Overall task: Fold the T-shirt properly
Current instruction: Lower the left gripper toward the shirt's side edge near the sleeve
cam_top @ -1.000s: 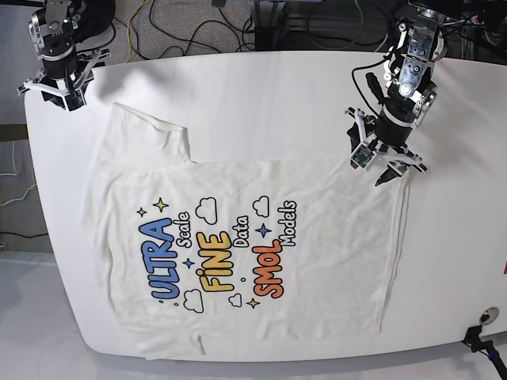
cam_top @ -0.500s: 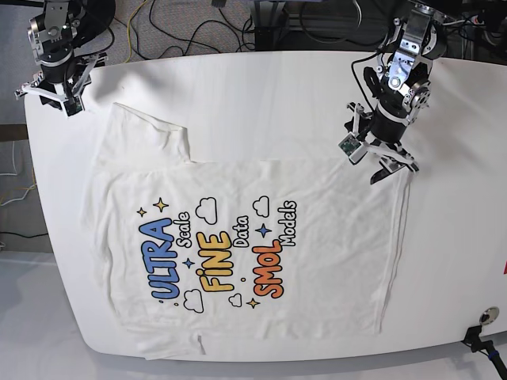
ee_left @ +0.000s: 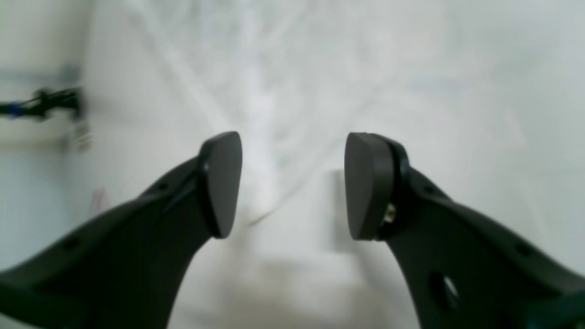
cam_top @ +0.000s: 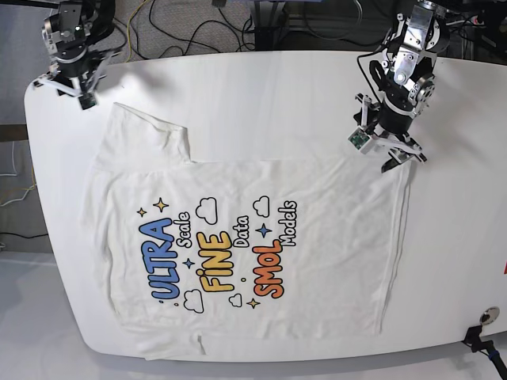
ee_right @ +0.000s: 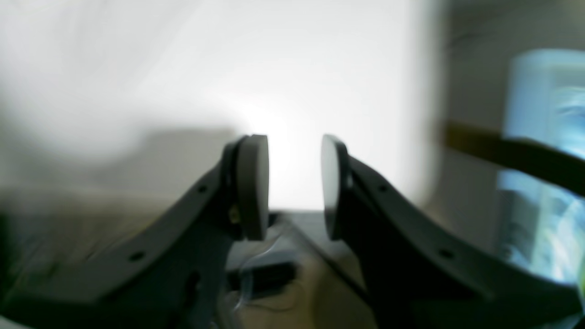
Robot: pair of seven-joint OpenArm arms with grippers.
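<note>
The white T-shirt [cam_top: 238, 190] lies spread on the white table [cam_top: 261, 95], print side up, reading "ULTRA FINE SMOL". One sleeve [cam_top: 146, 131] points to the far left. My left gripper [cam_top: 394, 161] hovers at the shirt's far right corner. In the left wrist view it [ee_left: 292, 183] is open, with a creased ridge of shirt fabric [ee_left: 260, 109] below and between its fingers. My right gripper [cam_top: 63, 85] is at the table's far left corner, off the shirt. In the blurred right wrist view it [ee_right: 292, 187] is open with a narrow gap and holds nothing.
Cables [cam_top: 158, 28] lie on the floor beyond the table's far edge. A small black fixture [cam_top: 485, 323] sits at the near right corner. Bare table runs between the two arms along the far side [cam_top: 269, 79]. The table's edge [ee_right: 429, 114] shows beside the right gripper.
My left gripper has shifted to the right and slightly farther back, onto the shirt's far right corner. The right arm has swung a little to the right at the far left corner.
</note>
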